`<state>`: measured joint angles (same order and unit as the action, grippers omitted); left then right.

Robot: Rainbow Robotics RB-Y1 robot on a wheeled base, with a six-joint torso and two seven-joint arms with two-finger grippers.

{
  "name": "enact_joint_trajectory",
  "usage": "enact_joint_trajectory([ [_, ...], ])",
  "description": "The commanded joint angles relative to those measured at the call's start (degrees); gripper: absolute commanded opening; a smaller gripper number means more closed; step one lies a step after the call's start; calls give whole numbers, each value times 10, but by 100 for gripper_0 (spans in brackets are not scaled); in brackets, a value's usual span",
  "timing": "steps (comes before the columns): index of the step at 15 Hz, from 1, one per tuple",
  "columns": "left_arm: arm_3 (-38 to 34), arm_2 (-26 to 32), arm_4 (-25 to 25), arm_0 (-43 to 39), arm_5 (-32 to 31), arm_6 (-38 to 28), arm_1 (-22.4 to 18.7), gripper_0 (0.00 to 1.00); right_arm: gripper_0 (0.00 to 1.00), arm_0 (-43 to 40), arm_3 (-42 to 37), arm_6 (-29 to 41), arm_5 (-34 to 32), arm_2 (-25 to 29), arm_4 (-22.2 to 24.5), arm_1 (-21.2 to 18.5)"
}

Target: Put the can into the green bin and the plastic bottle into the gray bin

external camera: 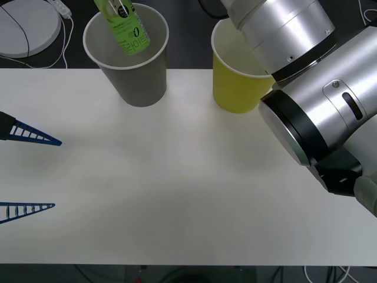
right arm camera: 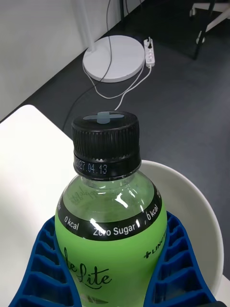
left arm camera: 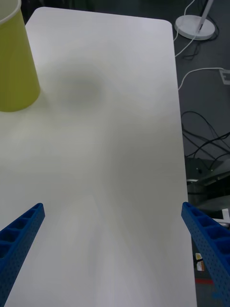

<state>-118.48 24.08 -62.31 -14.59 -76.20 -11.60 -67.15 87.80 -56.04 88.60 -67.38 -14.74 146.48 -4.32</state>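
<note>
I count 2 tapered paper-cup bins: the gray bin point(external camera: 134, 65) and, beside it, the yellow-green bin point(external camera: 235, 82). My right gripper point(right arm camera: 112, 268) pinches 1 clear green-drink plastic bottle point(external camera: 125, 26) above the gray bin's mouth; its black cap shows at the wrist. My left gripper point(external camera: 29, 171) is spread, nearer me than the gray bin.

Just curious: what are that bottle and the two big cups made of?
The plastic bottle looks like clear glossy plastic, with highlights on its shoulder and a ribbed black cap. The gray bin and green bin look like matte paper, with rolled white rims.
</note>
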Motion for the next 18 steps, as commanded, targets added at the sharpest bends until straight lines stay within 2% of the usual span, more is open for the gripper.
enact_joint_trajectory([
  [1,0,0,0,0,0,0,0,100,8,0,0,-1,1,0,-4,-1],
  [2,0,0,0,0,0,0,0,100,54,1,0,-1,1,0,-6,0],
  [3,0,0,0,0,0,0,0,100,91,0,0,-11,2,0,-8,0],
  [4,0,0,0,0,0,0,0,100,100,0,1,-19,2,0,-8,-1],
  [11,0,0,0,0,0,0,0,100,100,0,0,-41,8,1,-16,-1],
  [14,0,0,0,0,0,0,0,100,100,-2,0,-80,1,21,-31,-1],
  [16,0,0,0,0,0,0,0,100,100,-12,-4,-112,0,35,-59,-6],
  [18,0,0,0,0,0,0,0,100,100,-35,-42,-123,-14,37,-62,-13],
])
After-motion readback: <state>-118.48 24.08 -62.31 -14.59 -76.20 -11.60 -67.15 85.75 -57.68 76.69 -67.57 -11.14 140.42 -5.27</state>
